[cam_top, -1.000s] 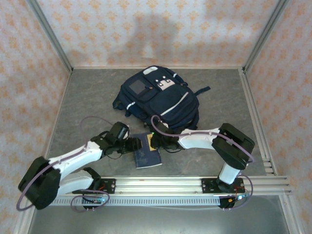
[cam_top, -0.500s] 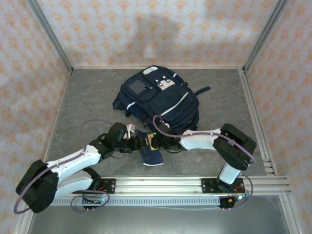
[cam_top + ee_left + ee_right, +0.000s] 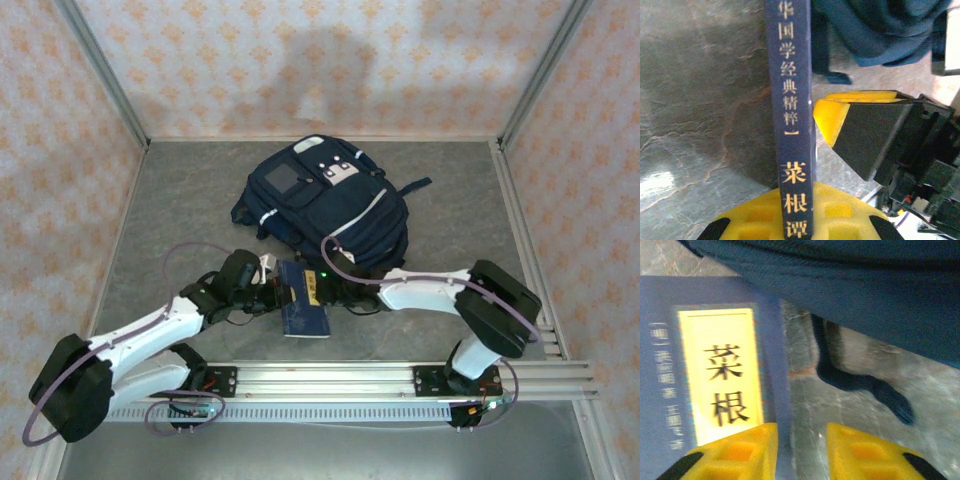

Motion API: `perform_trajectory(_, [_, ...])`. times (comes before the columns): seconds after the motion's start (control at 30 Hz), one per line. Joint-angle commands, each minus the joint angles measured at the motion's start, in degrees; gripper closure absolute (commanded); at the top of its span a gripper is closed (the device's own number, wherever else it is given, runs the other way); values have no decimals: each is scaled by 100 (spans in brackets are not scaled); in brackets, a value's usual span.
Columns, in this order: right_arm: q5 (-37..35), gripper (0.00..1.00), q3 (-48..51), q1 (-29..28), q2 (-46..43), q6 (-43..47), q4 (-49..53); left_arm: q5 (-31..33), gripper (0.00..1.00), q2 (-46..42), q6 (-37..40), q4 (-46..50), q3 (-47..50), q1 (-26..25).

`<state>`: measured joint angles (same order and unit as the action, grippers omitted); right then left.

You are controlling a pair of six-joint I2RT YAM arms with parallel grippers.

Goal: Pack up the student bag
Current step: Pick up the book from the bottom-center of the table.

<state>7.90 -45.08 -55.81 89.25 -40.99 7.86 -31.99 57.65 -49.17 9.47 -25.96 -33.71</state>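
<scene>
The student bag [image 3: 330, 205], a navy backpack with white trim, lies flat in the middle of the table; its dark fabric fills the top of the right wrist view [image 3: 850, 285]. A navy book [image 3: 303, 302] with a yellow title label rests in front of it, between both grippers. My left gripper [image 3: 275, 296] is shut on the book, whose spine [image 3: 790, 115] runs straight up from my yellow pads [image 3: 840, 212]. My right gripper [image 3: 320, 292] stands open at the book's other side. The book's cover [image 3: 715, 370] edge lies against its left finger [image 3: 735, 452]; the right finger [image 3: 865, 452] is apart.
A dark backpack strap [image 3: 860, 385] trails across the grey tabletop just beyond my right fingers. The right gripper's black and yellow finger [image 3: 860, 130] sits close beside the spine. Patterned walls enclose the table, and a metal rail [image 3: 400, 378] runs along the near edge.
The book lay flat a second ago; it was tipped up between the grippers. My left gripper has closed on it, and the right gripper has widened slightly.
</scene>
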Motion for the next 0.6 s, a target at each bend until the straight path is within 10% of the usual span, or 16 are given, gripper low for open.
perform_trajectory(0.0, [-775, 56, 37, 18, -868, 15, 717, 319, 100, -593, 285, 624, -336, 78])
perform_trajectory(0.27, [-1323, 17, 476, 29, -3198, -677, 457, 1801, 100, -2414, -850, 516, -385, 102])
perform_trajectory(0.57, [-501, 11, 1104, 25, -3862, -2288, -1757, 2920, 100, -2084, -1989, -1087, -1017, 73])
